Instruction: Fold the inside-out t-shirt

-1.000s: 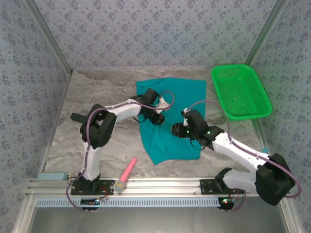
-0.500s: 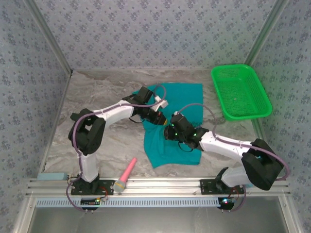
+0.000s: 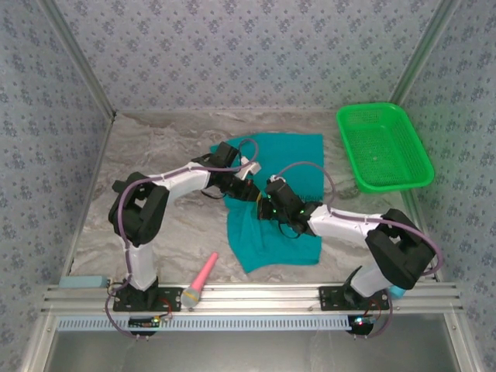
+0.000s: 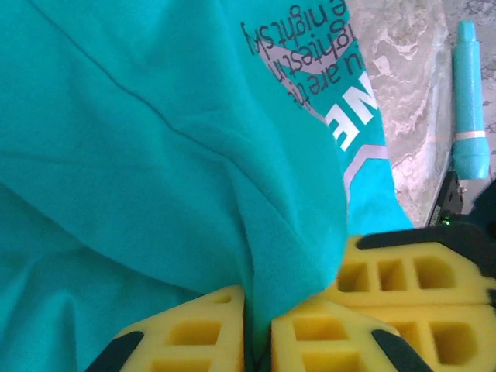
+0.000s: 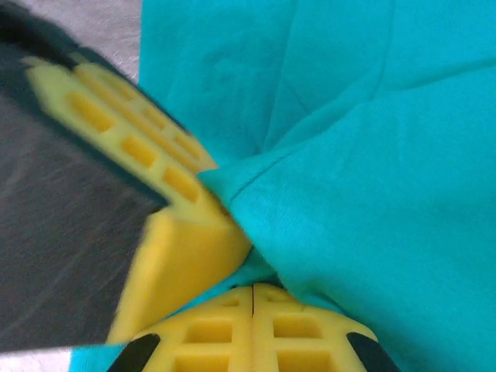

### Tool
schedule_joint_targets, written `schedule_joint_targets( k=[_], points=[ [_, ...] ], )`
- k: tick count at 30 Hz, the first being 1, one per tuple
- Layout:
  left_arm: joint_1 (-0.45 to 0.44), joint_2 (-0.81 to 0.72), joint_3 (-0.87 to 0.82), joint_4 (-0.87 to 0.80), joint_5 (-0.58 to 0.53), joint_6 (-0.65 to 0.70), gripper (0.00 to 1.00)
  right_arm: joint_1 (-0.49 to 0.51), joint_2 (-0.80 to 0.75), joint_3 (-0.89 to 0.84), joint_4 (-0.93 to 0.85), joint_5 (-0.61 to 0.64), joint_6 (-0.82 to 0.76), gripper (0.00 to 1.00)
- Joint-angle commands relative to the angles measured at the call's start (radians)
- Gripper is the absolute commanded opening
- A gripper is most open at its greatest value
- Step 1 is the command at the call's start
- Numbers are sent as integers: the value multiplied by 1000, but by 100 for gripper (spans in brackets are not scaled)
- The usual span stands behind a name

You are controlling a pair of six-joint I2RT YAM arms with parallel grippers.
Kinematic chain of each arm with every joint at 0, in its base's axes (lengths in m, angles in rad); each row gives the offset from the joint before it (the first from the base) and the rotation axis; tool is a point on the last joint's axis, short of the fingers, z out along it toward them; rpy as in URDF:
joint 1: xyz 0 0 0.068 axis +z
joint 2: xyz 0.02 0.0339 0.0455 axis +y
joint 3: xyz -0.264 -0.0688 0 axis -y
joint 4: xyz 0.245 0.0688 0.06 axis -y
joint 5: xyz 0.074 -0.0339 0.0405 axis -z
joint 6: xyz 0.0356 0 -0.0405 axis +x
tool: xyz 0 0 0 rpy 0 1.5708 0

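– Gripper states first: what is the left gripper (image 4: 260, 314) doing?
– Its yellow fingers (image 4: 194, 333) are nipped onto a raised fold of the inside-out t-shirt (image 3: 287, 147). Teal cloth stands up through the narrow slit between them.
– And the right gripper (image 5: 254, 298)?
– Its fingers (image 5: 209, 333) are pressed flat together, with a ridge of the same shirt running down into their tips. The two grippers meet tip to tip, and from each wrist camera the other's yellow finger sits right against its own.
– What lies around them?
– Under both is the marble-patterned table (image 3: 155, 155). The shirt is spread on it beneath and around the grippers. A flat stretch runs beyond them toward the far wall, and a rumpled stretch lies on their near side. In the left wrist view, pale printed lettering (image 4: 314, 58) shows on the cloth just past the left fingers, to their right.
– Other things?
– A green plastic basket (image 3: 384, 147) sits to the right of the grippers and farther back, near the shirt's edge but apart from it. A pink stick with a yellowish head (image 3: 203, 277) lies nearer than the left gripper and to its left, off the shirt. A teal pen-shaped cylinder (image 4: 469, 101) lies on bare marble beyond the shirt's edge, to the right of the left gripper.
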Motion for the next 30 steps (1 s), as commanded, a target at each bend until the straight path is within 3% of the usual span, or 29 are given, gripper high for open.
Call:
schedule_joint_targets(
  k=[1, 5, 10, 17, 20, 26, 30],
  points=[
    [-2, -18, 24, -104, -135, 47, 16, 21, -70, -44, -53, -65, -201, 0],
    [2, 1, 26, -107, -192, 62, 17, 64, -138, -125, -118, -55, -323, 0],
    [12, -5, -13, -75, -209, 55, 27, 81, -200, -178, -158, -37, -374, 0],
    [34, 4, -71, 2, -193, 18, 28, 134, -308, -268, -100, -70, -449, 0],
    [35, -1, -99, 31, -201, 21, 30, 107, -351, -285, -103, -49, -430, 0],
    [39, -22, -137, 35, -210, 98, 37, -7, -379, -247, -232, 155, -314, 3],
    [37, -94, -171, 44, -172, 111, 39, -81, -346, -211, -235, 21, -329, 8]
  ],
)
